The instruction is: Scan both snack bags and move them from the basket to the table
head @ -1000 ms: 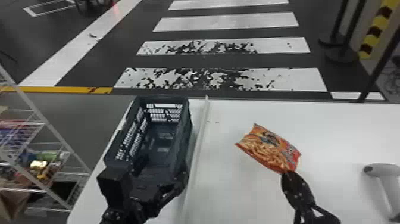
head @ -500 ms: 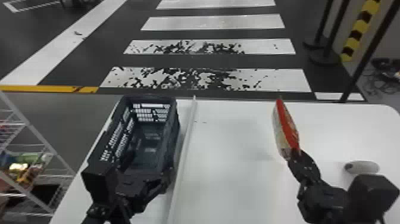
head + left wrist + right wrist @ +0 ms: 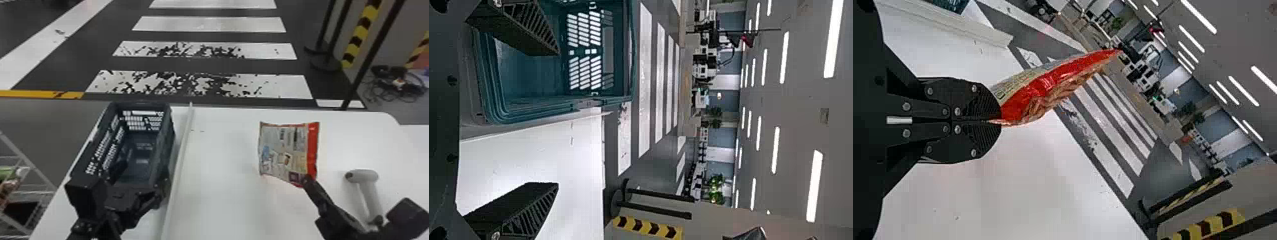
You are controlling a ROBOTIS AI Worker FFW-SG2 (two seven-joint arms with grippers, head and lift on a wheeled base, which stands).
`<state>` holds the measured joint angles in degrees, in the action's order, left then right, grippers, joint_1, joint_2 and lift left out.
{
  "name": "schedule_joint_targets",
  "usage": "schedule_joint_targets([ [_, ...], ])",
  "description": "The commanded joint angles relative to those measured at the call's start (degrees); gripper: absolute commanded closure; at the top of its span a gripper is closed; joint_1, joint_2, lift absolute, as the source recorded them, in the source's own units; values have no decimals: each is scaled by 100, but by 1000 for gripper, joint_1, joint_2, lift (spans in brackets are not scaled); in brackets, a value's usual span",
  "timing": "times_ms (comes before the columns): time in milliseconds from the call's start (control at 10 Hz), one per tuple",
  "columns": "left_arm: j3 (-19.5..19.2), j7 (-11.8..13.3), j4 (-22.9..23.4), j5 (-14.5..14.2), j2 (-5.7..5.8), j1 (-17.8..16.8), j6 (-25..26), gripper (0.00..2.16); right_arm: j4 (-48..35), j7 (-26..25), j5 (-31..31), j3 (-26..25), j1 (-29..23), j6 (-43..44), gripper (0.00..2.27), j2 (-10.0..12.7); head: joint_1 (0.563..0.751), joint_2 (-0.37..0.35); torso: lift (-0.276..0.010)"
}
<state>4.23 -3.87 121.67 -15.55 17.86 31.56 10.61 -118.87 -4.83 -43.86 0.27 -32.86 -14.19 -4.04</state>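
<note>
Toward the counter's far right corner | right fingers clamped on red edge of snack bag | probably light, crushable: pinch flat seam | left fingers apart by basket

Left arm and right arm black. Square-edged black block on left one, similar black housing on right. Left gripper black, angular; in left wrist view, fingers wedge-shaped, sides cut into slanting ribs, small silvery screw near base. Dark plate pierced by round holes. Right gripper black; in right wrist view, fingers round-edged, finely ridged. Flat black links with round grey screws; short pale metal bar between links.
</note>
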Motion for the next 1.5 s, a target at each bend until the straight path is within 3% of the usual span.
schedule_joint_targets([
  [0, 17, 1, -38, 0, -2, -10, -10, 53, 30, -26, -52, -115, -177, 175, 2246, 184, 695, 33, -98],
  [500, 69, 36, -135, -18, -11, -19, -168, 53, 127, -1099, -70, -132, -537, 474, 2246, 255, 695, -46, -98],
  [700, 87, 36, -135, -18, -11, -19, -168, 53, 30, -1644, -96, 17, -652, 34, 2250, 255, 695, -63, -98],
  [1100, 157, 36, -170, -18, -28, -45, -203, 53, -268, -2285, 9, 289, -783, -423, 2246, 237, 695, -20, -98],
  [1400, 245, 27, -205, 26, -20, -71, -239, 53, -224, -2514, -316, 96, -608, -511, 2246, 264, 695, -17, -98],
])
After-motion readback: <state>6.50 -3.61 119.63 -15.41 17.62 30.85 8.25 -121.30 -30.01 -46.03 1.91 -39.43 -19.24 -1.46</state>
